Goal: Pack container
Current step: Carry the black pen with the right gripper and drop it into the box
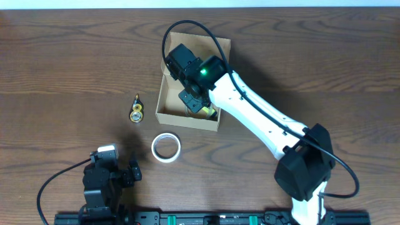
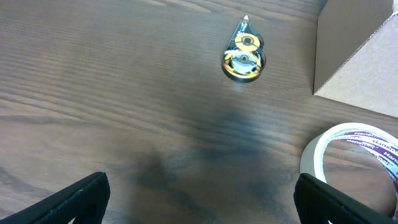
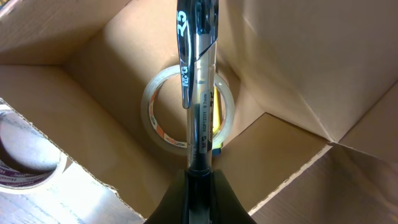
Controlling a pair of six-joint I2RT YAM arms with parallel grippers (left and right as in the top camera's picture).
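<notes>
The container (image 1: 187,119) is an open tan cardboard box at the table's upper middle; it also shows in the left wrist view (image 2: 354,56) and the right wrist view (image 3: 124,56). My right gripper (image 1: 195,100) is above the box opening, shut on a dark pen (image 3: 199,93) that points down into the box (image 3: 200,180). A clear tape roll (image 3: 152,118) lies on the box floor under the pen. My left gripper (image 1: 128,175) is open and empty near the front left, low over the table (image 2: 202,199).
A white tape roll (image 1: 155,148) lies just in front of the box; it also shows in the left wrist view (image 2: 323,146) and the right wrist view (image 3: 25,155). A small yellow-and-black correction tape dispenser (image 1: 136,112) lies left of the box, also seen from the left wrist (image 2: 244,53).
</notes>
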